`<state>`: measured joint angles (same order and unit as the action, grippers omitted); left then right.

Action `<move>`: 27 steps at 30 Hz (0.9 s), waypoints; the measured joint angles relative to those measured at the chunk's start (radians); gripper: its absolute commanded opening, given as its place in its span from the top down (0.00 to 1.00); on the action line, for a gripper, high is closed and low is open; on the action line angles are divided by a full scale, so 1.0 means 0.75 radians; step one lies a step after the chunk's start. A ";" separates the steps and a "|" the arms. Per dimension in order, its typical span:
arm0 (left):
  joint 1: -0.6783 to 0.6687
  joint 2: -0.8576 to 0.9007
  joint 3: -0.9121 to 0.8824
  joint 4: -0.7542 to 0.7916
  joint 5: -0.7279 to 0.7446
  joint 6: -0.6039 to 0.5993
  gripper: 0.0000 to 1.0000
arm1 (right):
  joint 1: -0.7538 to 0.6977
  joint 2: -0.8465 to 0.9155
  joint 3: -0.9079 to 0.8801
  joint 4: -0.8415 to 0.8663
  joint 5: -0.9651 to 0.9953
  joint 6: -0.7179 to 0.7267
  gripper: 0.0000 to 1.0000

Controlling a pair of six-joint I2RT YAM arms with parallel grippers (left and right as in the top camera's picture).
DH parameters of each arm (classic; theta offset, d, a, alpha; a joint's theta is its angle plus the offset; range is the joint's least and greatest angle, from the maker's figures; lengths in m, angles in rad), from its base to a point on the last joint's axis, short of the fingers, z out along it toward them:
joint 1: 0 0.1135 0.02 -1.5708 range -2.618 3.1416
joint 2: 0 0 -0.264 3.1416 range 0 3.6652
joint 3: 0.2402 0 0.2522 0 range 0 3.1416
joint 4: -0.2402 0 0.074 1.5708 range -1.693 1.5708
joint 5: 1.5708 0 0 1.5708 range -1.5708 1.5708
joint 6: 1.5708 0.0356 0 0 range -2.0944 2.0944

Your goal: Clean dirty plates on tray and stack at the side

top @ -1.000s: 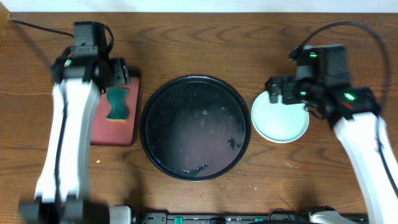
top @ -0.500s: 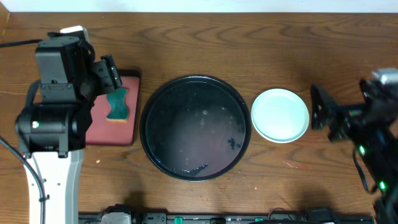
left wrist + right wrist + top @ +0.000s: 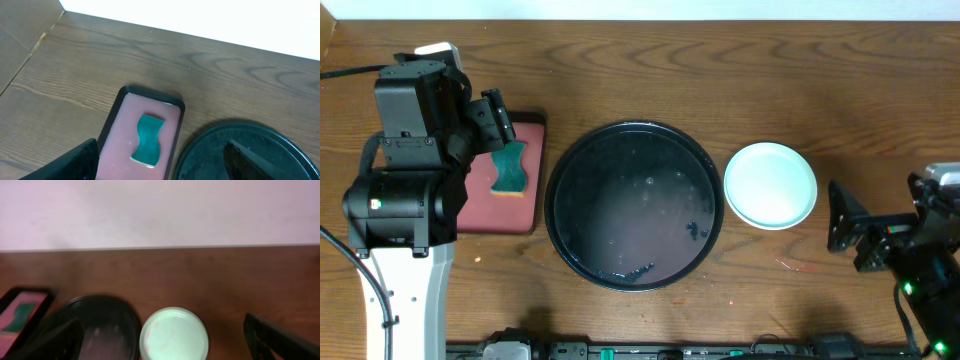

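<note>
The left gripper [image 3: 498,120] and right gripper [image 3: 844,224] both stand open, empty. The plates [image 3: 770,185] sit stacked just ahead of the right gripper, beside the tray [image 3: 620,180] (bare of plates). Risk: a faint pink trace on top suggests incomplete wiping.

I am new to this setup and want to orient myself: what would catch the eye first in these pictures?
The large black tray sits in the middle, holding no plates, only wet smudges. Just right of it lies a pale mint-green plate. Left of it, a teal sponge rests on a red tray.
</note>
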<state>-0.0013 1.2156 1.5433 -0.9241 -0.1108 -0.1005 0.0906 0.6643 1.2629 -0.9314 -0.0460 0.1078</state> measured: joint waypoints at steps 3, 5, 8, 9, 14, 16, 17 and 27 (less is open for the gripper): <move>0.000 0.000 0.000 0.000 0.000 0.000 0.20 | -0.048 -0.038 -0.152 0.176 0.026 -0.020 0.01; 0.000 0.000 0.000 0.001 0.000 0.000 0.20 | -0.084 -0.085 -0.304 0.346 0.028 -0.031 0.01; 0.000 0.000 0.000 0.001 -0.001 0.000 0.20 | -0.115 -0.190 -0.543 0.531 0.026 -0.040 0.01; 0.000 0.000 0.000 0.000 -0.001 0.000 0.20 | -0.118 -0.235 -0.624 0.595 0.022 -0.042 0.01; 0.000 0.000 0.000 0.001 0.000 0.000 0.20 | -0.118 -0.476 -0.973 0.857 -0.003 -0.050 0.01; 0.000 0.000 0.000 -0.001 0.000 0.000 0.20 | -0.119 -0.555 -1.097 0.930 -0.008 -0.049 0.01; 0.000 0.000 0.000 0.000 0.000 0.000 0.20 | -0.119 -0.596 -1.162 0.957 -0.009 -0.048 0.01; 0.000 0.000 0.000 0.000 0.000 0.000 0.20 | -0.118 -0.835 -1.535 1.118 -0.010 0.021 0.01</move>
<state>-0.0013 1.2156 1.5433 -0.9241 -0.1108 -0.1005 0.0021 0.0383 0.1116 -0.0929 -0.0532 0.1238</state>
